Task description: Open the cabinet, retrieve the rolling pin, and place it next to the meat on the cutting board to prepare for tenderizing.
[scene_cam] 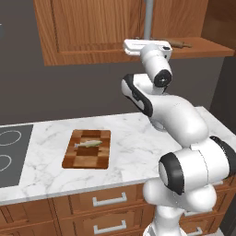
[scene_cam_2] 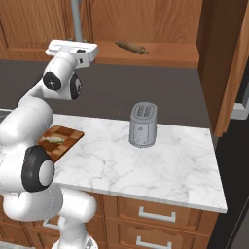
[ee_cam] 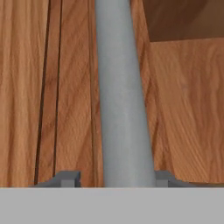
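On my left the cutting board (scene_cam: 87,149) lies flat on the marble counter (scene_cam: 133,133) with the meat (scene_cam: 88,144) on top of it, just beside the stovetop (scene_cam: 11,154). Further right and higher, my claw (ee_cam: 116,177) is up at the cabinet (scene_cam: 92,27), its two tips open on either side of the grey bar handle (ee_cam: 120,92), with a clear gap at the left tip. To the right, the cabinet's right side stands open, the rolling pin (scene_cam_2: 131,47) lies on its shelf, and a toaster (scene_cam_2: 143,124) stands on the counter below.
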You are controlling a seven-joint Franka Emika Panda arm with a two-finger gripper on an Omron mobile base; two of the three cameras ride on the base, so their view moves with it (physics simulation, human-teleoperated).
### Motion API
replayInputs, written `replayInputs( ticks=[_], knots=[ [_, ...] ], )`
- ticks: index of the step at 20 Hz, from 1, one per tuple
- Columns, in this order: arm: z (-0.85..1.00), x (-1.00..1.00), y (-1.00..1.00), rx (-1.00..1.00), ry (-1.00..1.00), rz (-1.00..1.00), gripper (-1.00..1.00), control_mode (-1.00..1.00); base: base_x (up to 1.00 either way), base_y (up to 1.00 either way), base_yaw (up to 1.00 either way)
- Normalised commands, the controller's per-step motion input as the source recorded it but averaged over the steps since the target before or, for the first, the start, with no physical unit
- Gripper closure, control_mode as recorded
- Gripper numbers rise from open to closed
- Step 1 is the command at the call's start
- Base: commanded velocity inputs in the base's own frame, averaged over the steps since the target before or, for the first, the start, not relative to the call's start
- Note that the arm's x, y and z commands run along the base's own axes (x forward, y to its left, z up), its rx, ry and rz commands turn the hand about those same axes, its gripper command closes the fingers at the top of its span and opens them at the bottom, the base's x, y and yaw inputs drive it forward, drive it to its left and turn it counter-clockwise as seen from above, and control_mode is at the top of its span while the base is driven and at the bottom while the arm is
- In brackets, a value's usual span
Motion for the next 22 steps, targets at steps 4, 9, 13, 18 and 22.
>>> replayInputs(
  ticks=[4, 9, 13, 18, 22],
  knots=[
    [-0.06, -0.02, 0.03, -0.04, 0.0, 0.0, 1.0, -1.0, 0.0, 0.0, 0.0],
    [-0.03, -0.28, 0.09, -0.05, 0.0, 0.0, 1.0, -1.0, 0.0, 0.0, 0.0],
    [0.0, -0.74, 0.28, -0.07, 0.0, 0.0, 1.0, -1.0, 0.0, 0.0, 0.0],
    [-0.02, -1.0, 0.51, -0.05, -0.02, 0.06, 1.0, -1.0, 0.0, 0.0, 0.0],
    [-0.06, -1.0, 0.64, -0.01, 0.0, 0.11, 1.0, -1.0, 0.0, 0.0, 0.0]
  ],
)
